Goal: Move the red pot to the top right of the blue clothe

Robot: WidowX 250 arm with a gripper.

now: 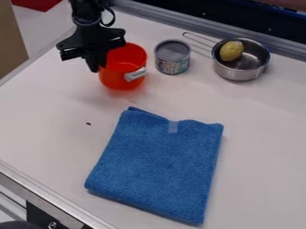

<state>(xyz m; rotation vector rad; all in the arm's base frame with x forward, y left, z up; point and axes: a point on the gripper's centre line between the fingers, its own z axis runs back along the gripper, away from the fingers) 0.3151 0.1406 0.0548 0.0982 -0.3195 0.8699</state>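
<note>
Wrinkling of the blue cloth (155, 165) should be feared first: its far edge is slightly raised, so if the red pot (122, 67) is slid and not carried over it, this edge may be caught and pushed. At the far right corner of the cloth, where the pot must be placed, it could be tipped if its base is put half on the fabric and half on the table (263, 134).

The pot is found beyond the far left corner of the cloth, with its grey handle (136, 74) at its near right side. The hand (97, 65) is placed at the left part of the pot; it is clamped on the wall. Since the pot is gripped only at this side, it may be swung during the lift, because its weight would be hung unevenly.

To the left of the cloth, a dark crumb (88, 124) is seen, by which probably nothing will be disturbed. Beyond the cloth's far edge, a tin can (172, 58) is set near the pot, and it could be knocked if a wide turn to the right is made. Beyond the cloth's far right corner, farther than the place to be reached, a steel pan (239, 71) is seen, with a yellowish lump (231, 51) inside.
</note>
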